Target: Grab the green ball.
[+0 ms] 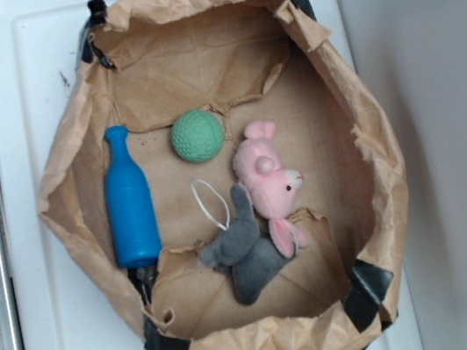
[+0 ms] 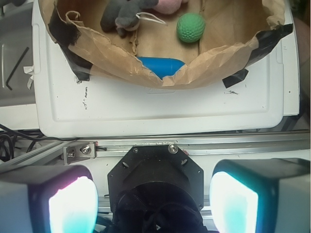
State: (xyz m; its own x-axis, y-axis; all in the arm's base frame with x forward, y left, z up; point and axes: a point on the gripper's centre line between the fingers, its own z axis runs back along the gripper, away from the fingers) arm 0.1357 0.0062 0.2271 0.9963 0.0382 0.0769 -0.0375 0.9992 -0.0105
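Observation:
The green ball point(image 1: 197, 136) lies in the middle of a crumpled brown paper bag point(image 1: 355, 102), between a blue bottle point(image 1: 129, 200) and a pink plush bunny point(image 1: 269, 187). In the wrist view the green ball point(image 2: 190, 27) sits at the top, just past the bag's near rim point(image 2: 218, 53). My gripper point(image 2: 153, 199) is far back from it, above the black robot base point(image 2: 154, 170). It is open, its two pale pads point(image 2: 73, 206) wide apart with nothing between them. The gripper does not show in the exterior view.
A grey plush toy point(image 1: 246, 253) with a white loop lies against the bunny. The bag rests on a white board point(image 2: 170, 107), taped down at the corners with black tape point(image 2: 65, 31). An aluminium rail point(image 2: 218, 143) runs between the board and the base.

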